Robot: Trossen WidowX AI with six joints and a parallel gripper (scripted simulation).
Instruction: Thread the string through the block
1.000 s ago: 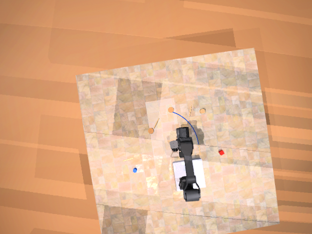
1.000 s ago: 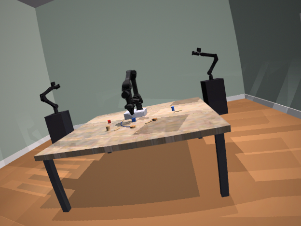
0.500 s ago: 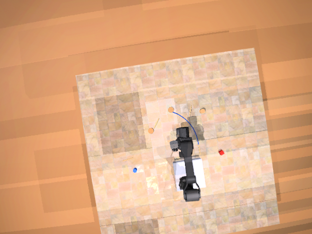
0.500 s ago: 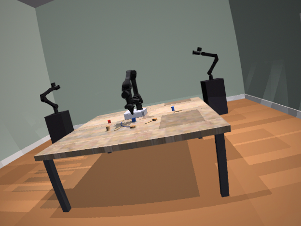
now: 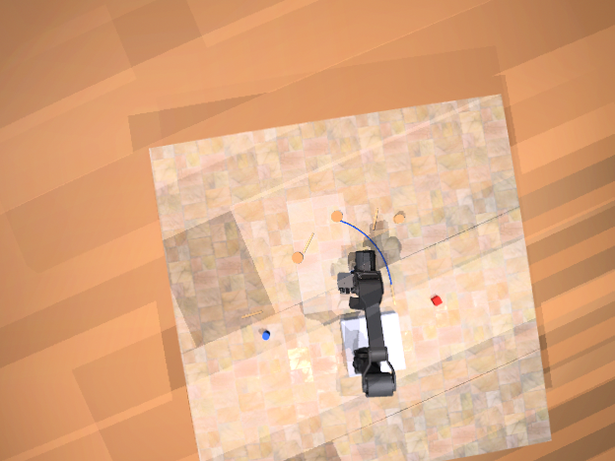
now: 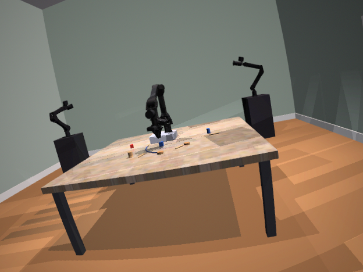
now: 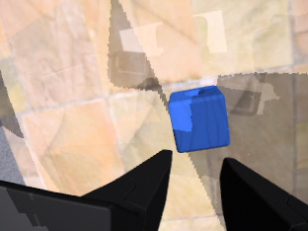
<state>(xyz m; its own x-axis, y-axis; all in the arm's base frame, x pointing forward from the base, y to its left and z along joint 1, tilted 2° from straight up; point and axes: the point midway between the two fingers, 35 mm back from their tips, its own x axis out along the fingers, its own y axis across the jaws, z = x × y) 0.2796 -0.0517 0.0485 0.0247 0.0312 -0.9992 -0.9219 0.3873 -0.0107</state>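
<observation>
The blue block [image 6: 161,143] [image 7: 199,120] stands on the table; the arm hides it in the top view. A small dark notch shows at its top in the wrist view, but its hole is not clearly seen. The blue string [image 5: 389,272] [image 6: 146,149] curves from the round wooden button [image 5: 336,216] [image 6: 160,152] to a thin wooden stick [image 5: 393,294], which lies on the table near the white base. My gripper [image 6: 158,136] [image 7: 196,163] is partly open and empty, above the table close to the block. The stick is out of the wrist view.
Loose sticks [image 5: 375,219] [image 5: 308,242] [image 5: 252,313], a second wooden disc [image 5: 297,257], a tan cylinder [image 5: 399,218] [image 6: 130,154], a red cube [image 5: 436,299] [image 6: 131,145] and a blue cylinder [image 5: 266,335] [image 6: 208,130] are on the table. The arm stands over a white base [image 5: 393,330].
</observation>
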